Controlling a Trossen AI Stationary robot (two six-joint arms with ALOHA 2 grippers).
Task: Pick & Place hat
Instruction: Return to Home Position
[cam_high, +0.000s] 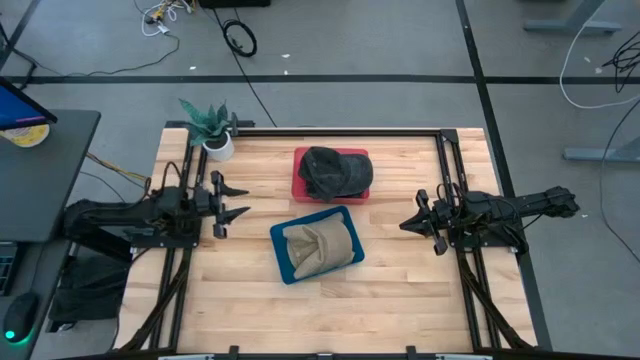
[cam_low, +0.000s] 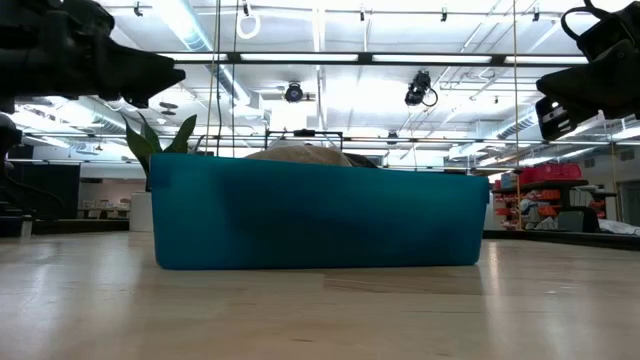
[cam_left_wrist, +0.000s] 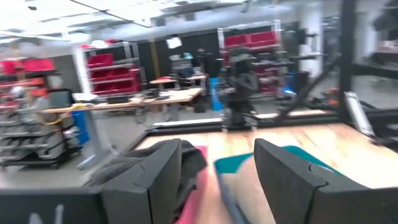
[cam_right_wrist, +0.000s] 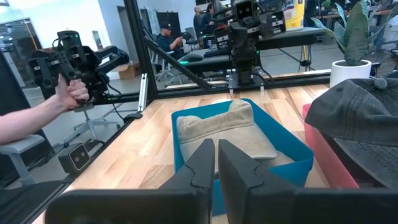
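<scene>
Resting in plastic bins: soft brown cap (cam_high: 320, 245) in blue bin (cam_high: 278, 252), crumpled black cap (cam_high: 335, 170) in red bin (cam_high: 298, 180).
Left gripper's (cam_high: 243, 199) fingers apart, right gripper's (cam_high: 404, 224) together; only the right wrist view shows a person's hand (cam_right_wrist: 73, 93).

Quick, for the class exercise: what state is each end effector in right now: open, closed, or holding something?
Left end effector: open, holding nothing.
Right end effector: closed, holding nothing.
</scene>
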